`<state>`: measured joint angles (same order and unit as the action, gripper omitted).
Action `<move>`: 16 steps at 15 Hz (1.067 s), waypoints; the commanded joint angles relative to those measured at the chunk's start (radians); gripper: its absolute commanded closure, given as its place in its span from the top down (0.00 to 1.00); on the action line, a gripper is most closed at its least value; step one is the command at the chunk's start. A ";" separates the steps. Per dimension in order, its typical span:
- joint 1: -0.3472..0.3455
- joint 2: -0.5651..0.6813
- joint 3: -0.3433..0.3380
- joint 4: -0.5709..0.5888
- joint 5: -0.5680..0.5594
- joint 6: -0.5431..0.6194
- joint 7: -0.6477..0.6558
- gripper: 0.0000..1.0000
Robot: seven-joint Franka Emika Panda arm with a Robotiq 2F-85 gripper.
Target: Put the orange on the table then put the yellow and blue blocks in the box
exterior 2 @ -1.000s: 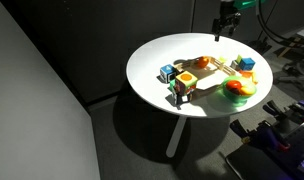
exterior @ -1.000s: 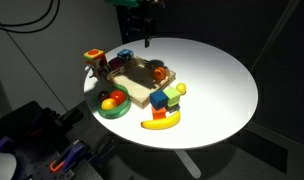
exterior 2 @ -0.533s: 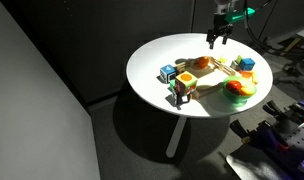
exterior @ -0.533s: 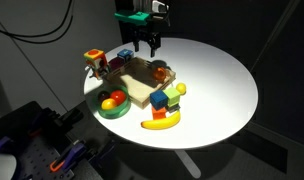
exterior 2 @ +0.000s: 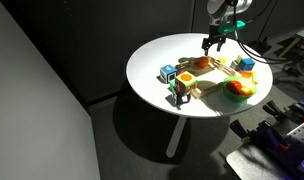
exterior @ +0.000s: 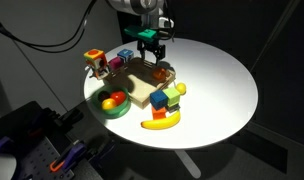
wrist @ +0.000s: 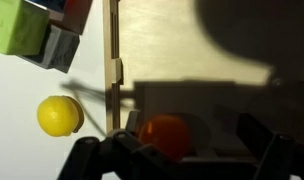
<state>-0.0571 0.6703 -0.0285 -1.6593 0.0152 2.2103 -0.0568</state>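
- Gripper [exterior: 151, 52] is released: jaws spread wide, nothing between them. It hangs over the box [exterior: 135, 99], with a gap to the contents in both exterior views.
- The orange [wrist: 164, 135] sits inside the box, in the corner close to a low wall. In the wrist view it lies between your fingers, but nearer the left one, so you still need to shift over it for a straight-down pick.
- The wall is the snag. With the orange this near it, one finger may land on the rim, so keep the jaws wide on the way down.
- A yellow piece [wrist: 57, 115], the round lemon, is on the counter [exterior: 217, 85] just outside that wall. The blue block [exterior: 159, 101] is near the box too.
- Judgement: first step not done. The bare counter away from the blocks looks like the spot for the orange.
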 commanded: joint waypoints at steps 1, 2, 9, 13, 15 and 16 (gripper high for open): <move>-0.014 0.078 0.013 0.093 0.020 0.017 0.001 1.00; -0.013 0.094 0.013 0.111 0.019 0.016 0.003 1.00; -0.003 0.181 0.011 0.240 0.010 -0.015 0.024 1.00; -0.001 0.227 0.005 0.300 0.003 -0.026 0.031 1.00; -0.001 0.248 0.005 0.330 0.003 -0.040 0.031 1.00; -0.002 0.259 0.006 0.345 0.003 -0.048 0.030 1.00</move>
<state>-0.0554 0.8824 -0.0233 -1.3998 0.0158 2.2125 -0.0424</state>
